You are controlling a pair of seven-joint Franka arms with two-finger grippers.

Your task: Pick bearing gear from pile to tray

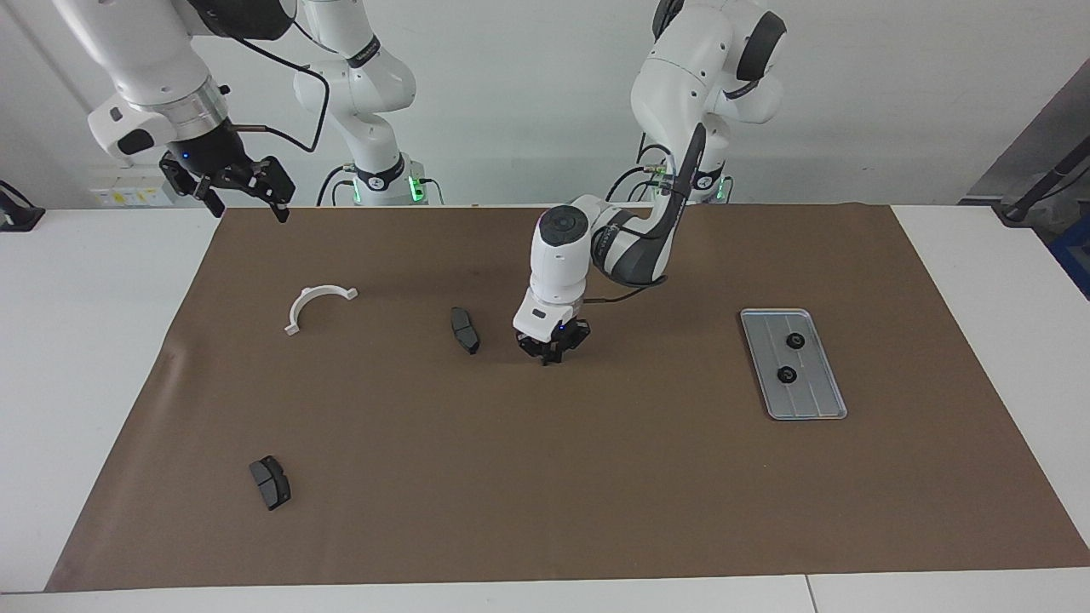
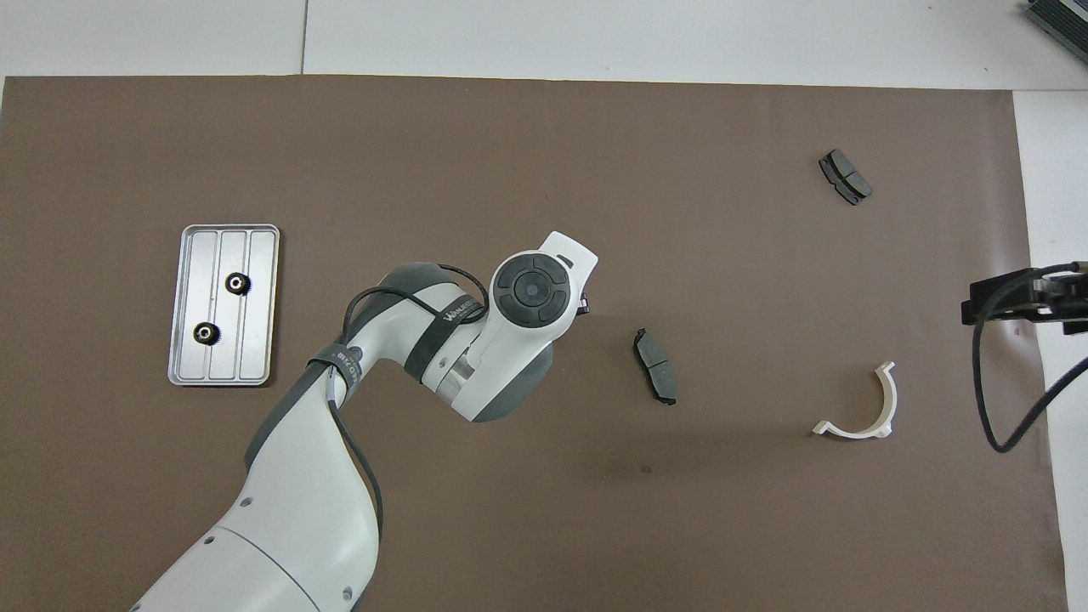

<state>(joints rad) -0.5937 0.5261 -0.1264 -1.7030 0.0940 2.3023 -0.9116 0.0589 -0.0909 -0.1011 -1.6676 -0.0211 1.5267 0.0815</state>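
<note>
1. Now the left claw [image 1: 551, 356] is pinched shut low on the bench mat [image 1: 545, 477]; any bearing gear gripped is hidden.
2. Next, lifting toward the tray [image 1: 816, 400], which holds two gears [image 1: 794, 341], is called for.
3. Meanwhile the right claw [image 1: 241, 189] is held wide, waiting.

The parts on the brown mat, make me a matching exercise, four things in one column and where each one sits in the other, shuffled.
1. white curved bracket
2. two black round pieces
3. left gripper
4. right gripper

A. in the tray
B. raised at the right arm's end, open
C. down at the mat's middle, shut
D. on the mat near the right arm

Pairs: 1-D, 2-A, 3-C, 4-B
</note>
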